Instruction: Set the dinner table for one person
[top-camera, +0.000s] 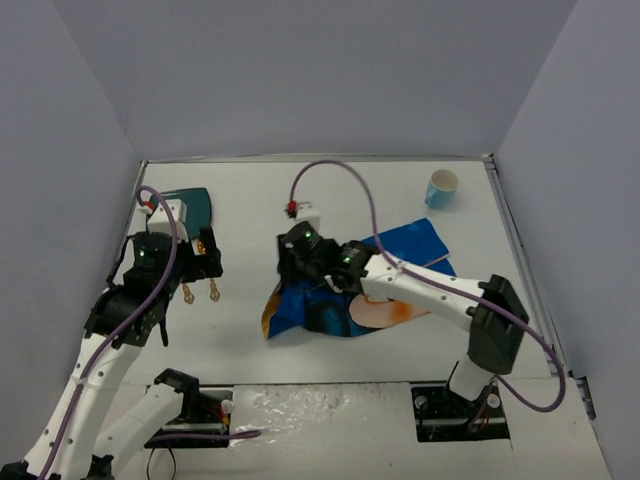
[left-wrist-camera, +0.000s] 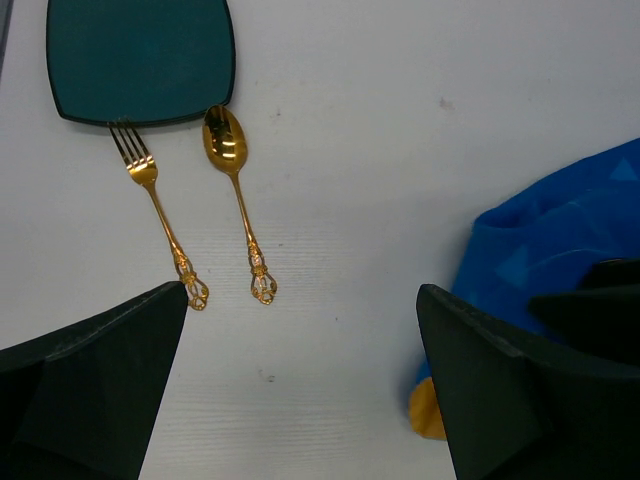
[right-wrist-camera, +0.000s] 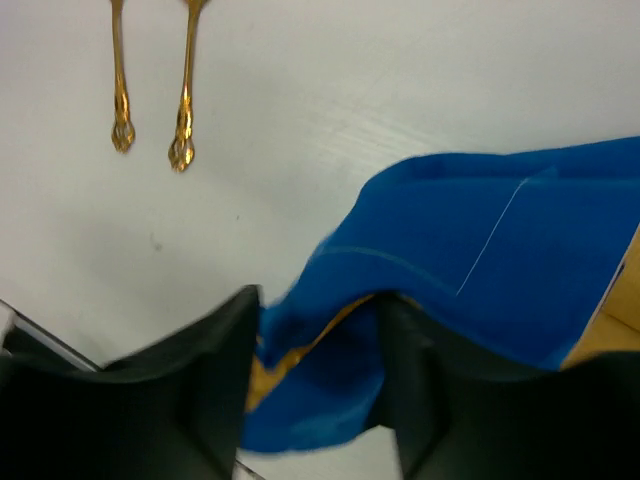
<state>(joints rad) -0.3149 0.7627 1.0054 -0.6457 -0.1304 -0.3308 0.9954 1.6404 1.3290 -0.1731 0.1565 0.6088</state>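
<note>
The white dinner table (top-camera: 330, 180) fills the whole floor of the booth, sitting under both arms. The left gripper (left-wrist-camera: 302, 300) hovers over bare tabletop with its fingers spread wide and nothing in them. Just ahead of them are a gold fork (left-wrist-camera: 160, 215) and gold spoon (left-wrist-camera: 238, 190), tips touching a dark teal plate (left-wrist-camera: 140, 55). The right gripper (right-wrist-camera: 318, 310) is well above the table, fingers partway apart, with a rumpled fold of blue placemat (right-wrist-camera: 480, 240) in the gap. A blue cup (top-camera: 441, 188) stands far right.
</note>
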